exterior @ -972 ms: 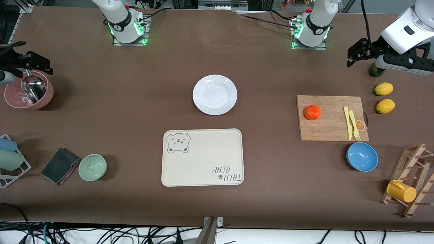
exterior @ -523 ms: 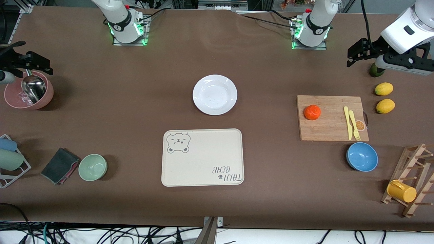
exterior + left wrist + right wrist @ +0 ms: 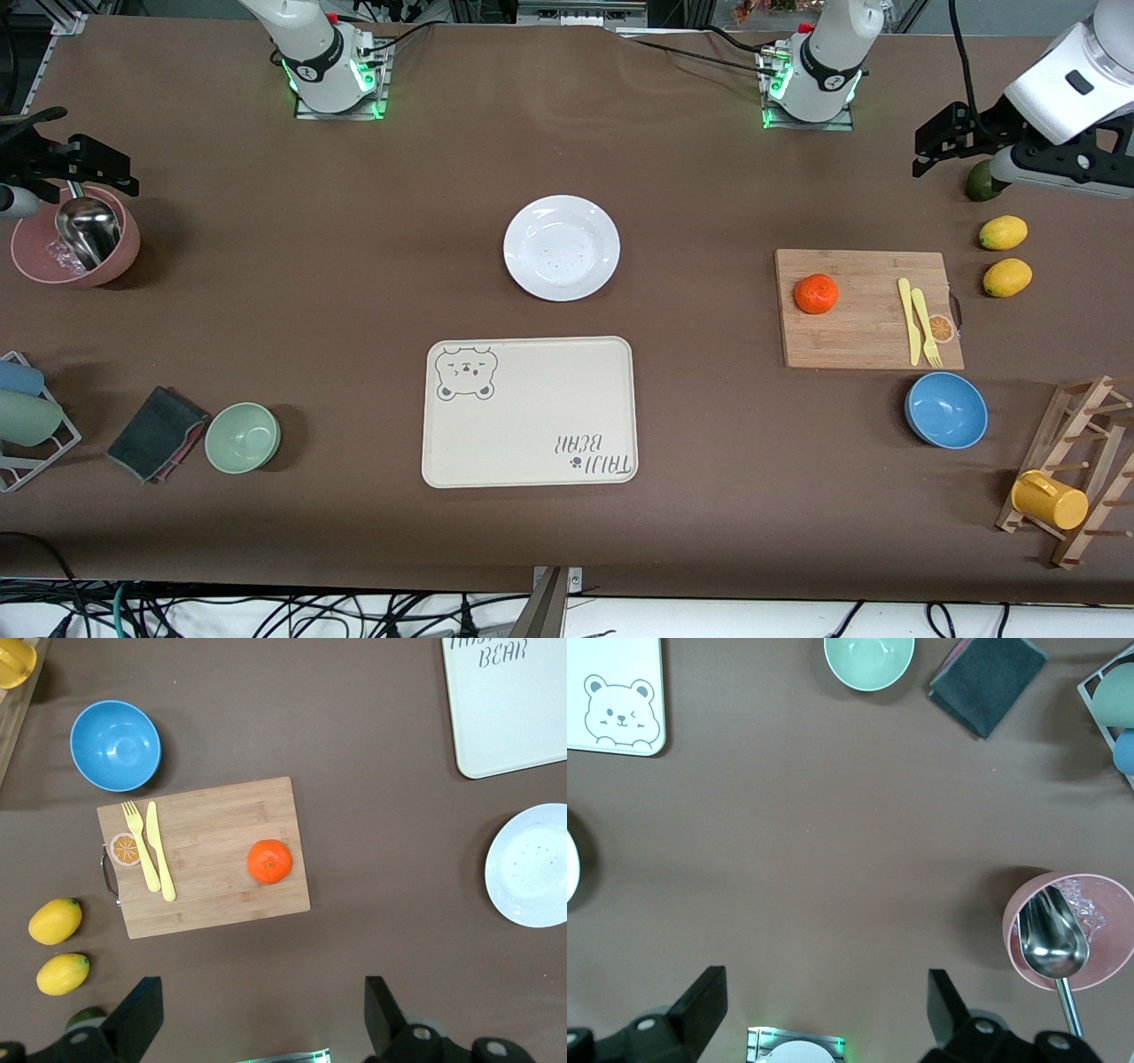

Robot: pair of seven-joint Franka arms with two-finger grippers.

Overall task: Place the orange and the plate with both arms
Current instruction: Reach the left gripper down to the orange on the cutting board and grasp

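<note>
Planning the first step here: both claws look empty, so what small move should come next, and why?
Probably swing the left claw down over the orange. That claw hangs open and empty over the table's edge near the lemons, while the orange sits untouched on the cutting board at the left arm's end. The right claw, open too, waits near the pink bowl; the plate is untouched.

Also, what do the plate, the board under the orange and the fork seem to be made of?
Plate: glossy white, ceramic or melamine; it shows highlights. Board: light wood, maybe bamboo; its grain shows in strips. Fork: matte yellow, probably plastic.
</note>
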